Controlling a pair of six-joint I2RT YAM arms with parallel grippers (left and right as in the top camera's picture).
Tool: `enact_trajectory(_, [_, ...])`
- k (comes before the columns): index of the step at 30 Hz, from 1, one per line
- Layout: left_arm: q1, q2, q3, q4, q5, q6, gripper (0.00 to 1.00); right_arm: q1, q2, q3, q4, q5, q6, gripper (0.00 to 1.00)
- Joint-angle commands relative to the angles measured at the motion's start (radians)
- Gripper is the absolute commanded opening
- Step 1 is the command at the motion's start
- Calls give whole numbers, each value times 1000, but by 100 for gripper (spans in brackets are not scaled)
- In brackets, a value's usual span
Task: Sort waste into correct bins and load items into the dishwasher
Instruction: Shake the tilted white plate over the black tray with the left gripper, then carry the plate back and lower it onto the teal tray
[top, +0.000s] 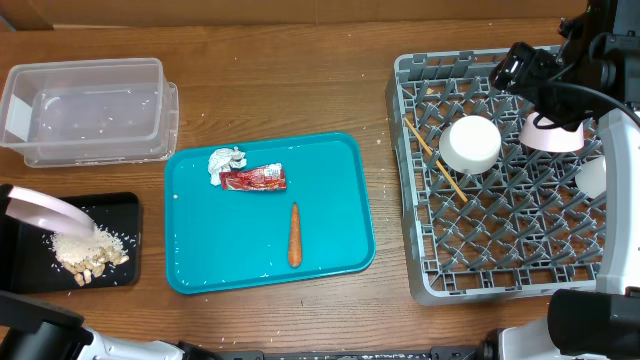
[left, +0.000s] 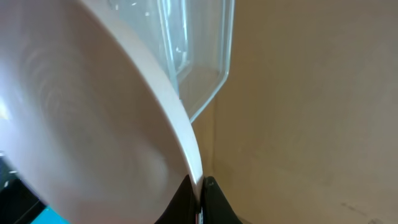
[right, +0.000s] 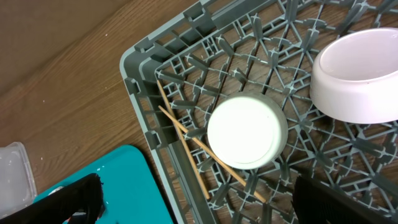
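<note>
Left pincer (left: 200, 186) clamps plate (left: 93, 124); right pincer (right: 196, 186) gapes wide.

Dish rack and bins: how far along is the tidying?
Done: white bowl, pink bowl, cup and chopsticks sit in the rack; rice scraps lie on the black tray. In hand: the left hand grips the plate, tilted over that tray. Left: foil ball, red wrapper and carrot on the teal tray need binning; the plate needs racking.
</note>
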Motion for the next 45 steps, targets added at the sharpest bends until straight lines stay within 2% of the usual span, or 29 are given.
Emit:
enact_trajectory(1, [0, 5, 24, -33, 56, 17, 4, -1, -8, 27, 6, 3, 1, 100])
enact_trajectory(4, [-1, 5, 24, -46, 47, 18, 4, -1, -8, 27, 6, 3, 1, 100])
enact_trajectory(8, [-2, -5, 25, -189, 96, 58, 4, -1, -8, 27, 6, 3, 1, 100])
enact_trajectory(13, [-3, -52, 29, -198, 72, 72, 4, -1, -8, 27, 6, 3, 1, 100])
enact_trajectory(19, [-46, -187, 42, -193, -116, 52, 4, -1, -8, 27, 6, 3, 1, 100])
enact_trajectory(23, [-151, -285, 87, -170, -226, 37, 4, -1, -8, 27, 6, 3, 1, 100])
enact_trajectory(26, [-274, -347, 107, -177, -301, 32, 4, -1, -8, 27, 6, 3, 1, 100])
enact_trajectory(30, [-524, -429, 107, -172, -523, -36, 4, -1, -8, 27, 6, 3, 1, 100])
enact_trajectory(36, [-1018, -429, 98, -231, -811, -87, 4, -1, -8, 27, 6, 3, 1, 100])
enact_trajectory(41, [-1263, -371, 61, -310, -982, -162, 4, -1, -8, 27, 6, 3, 1, 100])
enact_trajectory(45, [-1408, -328, -58, -267, -1000, -240, 4, -1, -8, 27, 6, 3, 1, 100])
